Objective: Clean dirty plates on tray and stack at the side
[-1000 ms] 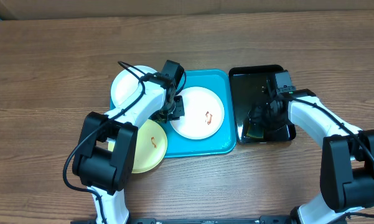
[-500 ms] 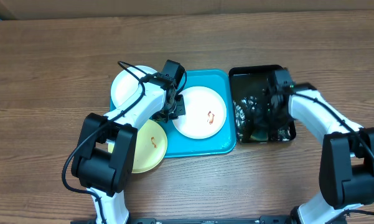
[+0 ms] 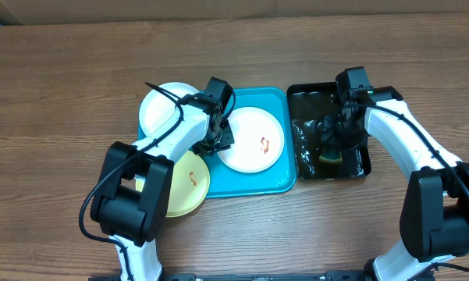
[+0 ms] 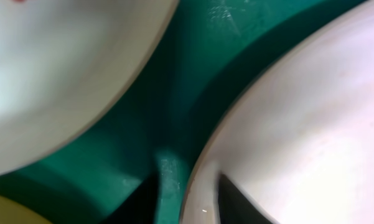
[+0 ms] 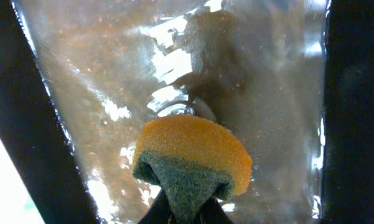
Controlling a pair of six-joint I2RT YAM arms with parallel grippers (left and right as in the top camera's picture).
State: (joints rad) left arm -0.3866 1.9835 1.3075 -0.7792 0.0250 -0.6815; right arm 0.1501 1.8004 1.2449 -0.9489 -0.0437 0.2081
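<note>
Sponge [image 5: 190,149] pinched by right gripper [image 5: 183,214], left gripper [image 4: 188,202] blurred at plate rim [image 4: 202,163]

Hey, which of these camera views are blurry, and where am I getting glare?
Left wrist view: gripper fingers badly out of focus from being so close, the white plate rim and turquoise tray are fairly clear. Right wrist view: the sponge is fairly sharp, with bright glare patches on the glossy black tray. Overhead view: sharp and evenly lit, with only mild reflections in that black tray.
</note>
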